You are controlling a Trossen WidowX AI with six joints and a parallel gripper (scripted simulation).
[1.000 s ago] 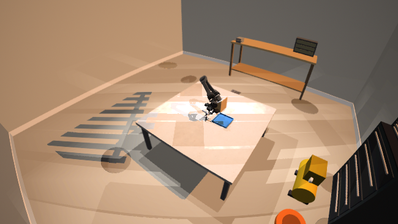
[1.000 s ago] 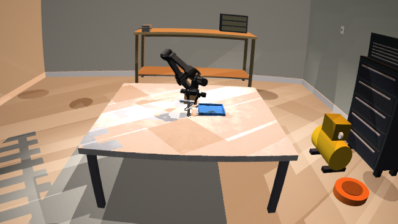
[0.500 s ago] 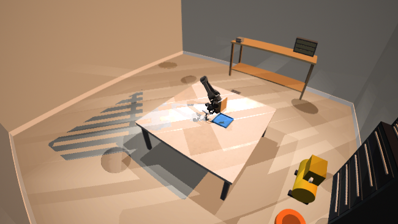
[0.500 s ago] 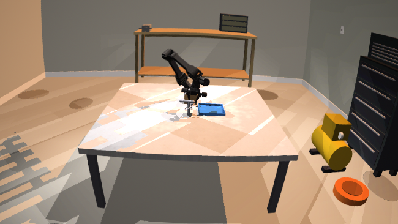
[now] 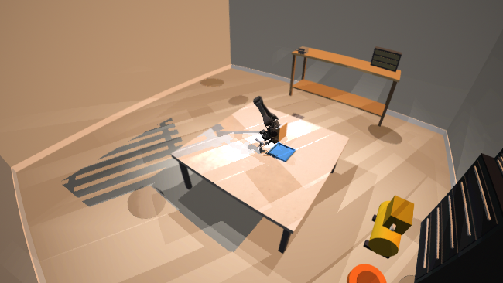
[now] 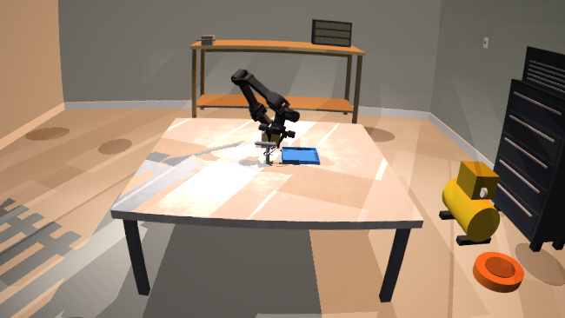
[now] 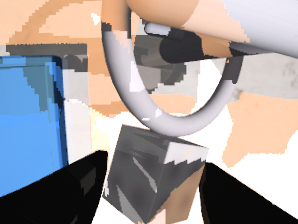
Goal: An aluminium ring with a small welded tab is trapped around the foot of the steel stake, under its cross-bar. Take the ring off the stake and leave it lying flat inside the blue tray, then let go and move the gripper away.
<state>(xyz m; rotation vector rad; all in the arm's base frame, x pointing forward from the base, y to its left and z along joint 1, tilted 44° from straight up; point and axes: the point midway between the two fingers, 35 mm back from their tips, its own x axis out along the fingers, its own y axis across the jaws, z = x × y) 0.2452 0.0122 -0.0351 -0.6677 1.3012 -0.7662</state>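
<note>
steel cross-bar (image 6: 265,143) (image 7: 240,22) overhangs the gripped ring (image 7: 178,126).

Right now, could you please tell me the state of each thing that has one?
Gripper: shut on the ring's tab.
Ring: off the tray, tilted, around the stake.
Stake: upright.
Tray: flat on the table, ring not in it.

No readable text, label, brand, number or sign on anything in any of the three views.
</note>
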